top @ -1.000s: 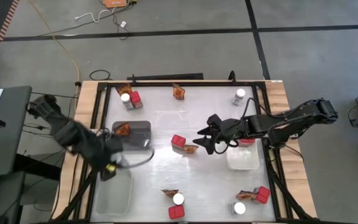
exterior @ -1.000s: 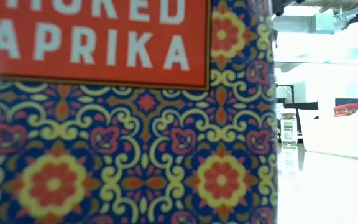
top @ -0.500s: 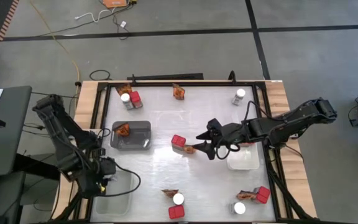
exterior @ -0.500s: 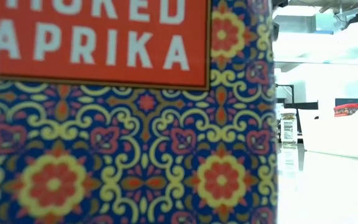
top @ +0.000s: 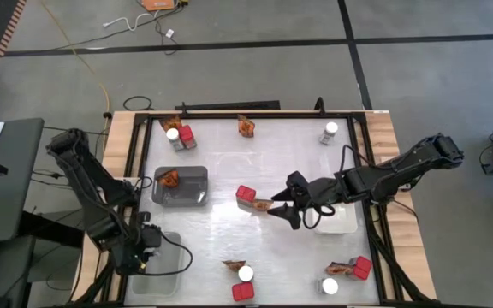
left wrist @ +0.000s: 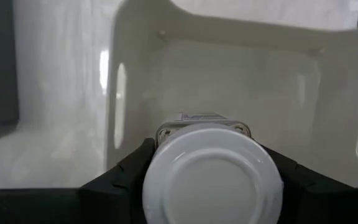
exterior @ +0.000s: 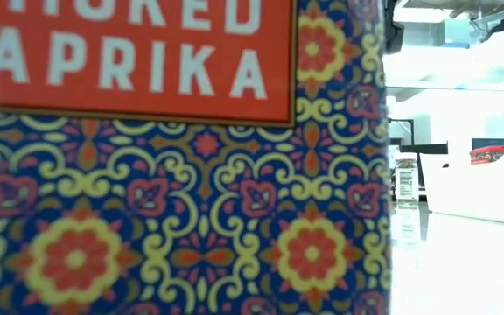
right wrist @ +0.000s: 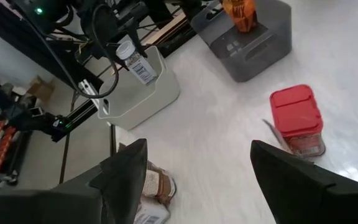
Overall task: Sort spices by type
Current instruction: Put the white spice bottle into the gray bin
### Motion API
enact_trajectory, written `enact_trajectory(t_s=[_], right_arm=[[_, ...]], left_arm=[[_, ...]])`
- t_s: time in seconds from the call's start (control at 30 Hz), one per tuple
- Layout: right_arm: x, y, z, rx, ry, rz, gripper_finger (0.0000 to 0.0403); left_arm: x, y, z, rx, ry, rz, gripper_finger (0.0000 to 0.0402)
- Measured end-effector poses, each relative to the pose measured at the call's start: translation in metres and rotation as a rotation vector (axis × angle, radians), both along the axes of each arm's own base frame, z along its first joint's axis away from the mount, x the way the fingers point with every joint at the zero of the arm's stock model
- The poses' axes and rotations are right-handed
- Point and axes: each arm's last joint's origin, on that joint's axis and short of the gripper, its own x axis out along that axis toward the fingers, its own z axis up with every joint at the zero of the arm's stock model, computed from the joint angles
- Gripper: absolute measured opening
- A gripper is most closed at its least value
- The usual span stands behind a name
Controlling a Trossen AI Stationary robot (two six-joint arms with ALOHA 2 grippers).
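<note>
Holding a jar (left wrist: 211, 180) with a white lid tight in the left pincer (top: 141, 248), fingers part way open around it. Having swung away from the grey tray (top: 191, 192) and now hanging over the clear tray (top: 168, 278) on the table's left side. Getting ready, most likely, to drop the jar in there. Reaching the right pincer (top: 282, 211) closer to the packet (top: 260, 205) beside the red box (top: 246, 196) in the middle, fingers wide apart and holding nothing. Seeing the jar only from the wrist cameras, not from above. Looking level across the table, seeing mostly one big paprika box (exterior: 173, 175) blocking the way.
</note>
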Motion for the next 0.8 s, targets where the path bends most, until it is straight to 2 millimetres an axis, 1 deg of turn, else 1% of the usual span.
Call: enact_trajectory(t_s=[0.13, 0.4, 0.63, 0.8], right_arm=[[0.000, 0.000, 0.000, 0.012, 0.001, -0.005, 0.0311], [0.000, -0.001, 0.000, 0.034, 0.000, -0.018, 0.0311], [0.000, -0.001, 0.000, 0.034, -0.001, -0.018, 0.0311], [0.000, -0.001, 0.000, 0.035, -0.003, -0.018, 0.0311]], left_arm=[[-0.006, -0.001, -0.004, 0.048, -0.044, -0.014, 0.0202], [-0.008, -0.002, -0.005, 0.063, -0.058, -0.034, 0.0202], [-0.014, -0.005, -0.005, 0.073, -0.087, -0.038, 0.0202], [-0.016, -0.004, -0.018, 0.060, -0.092, 0.006, 0.0202]])
